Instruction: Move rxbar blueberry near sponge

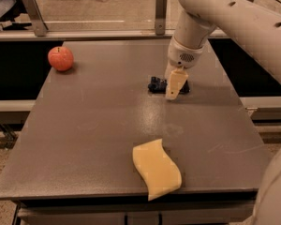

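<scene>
Robot arm over a dark table.
The gripper covers the middle of the rxbar blueberry, right of centre; the sponge lies lower centre, a red apple upper left.

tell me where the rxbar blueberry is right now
In the camera view, the rxbar blueberry lies on the far half of the table, right of centre, partly hidden by the gripper directly over it and well beyond the sponge.
</scene>
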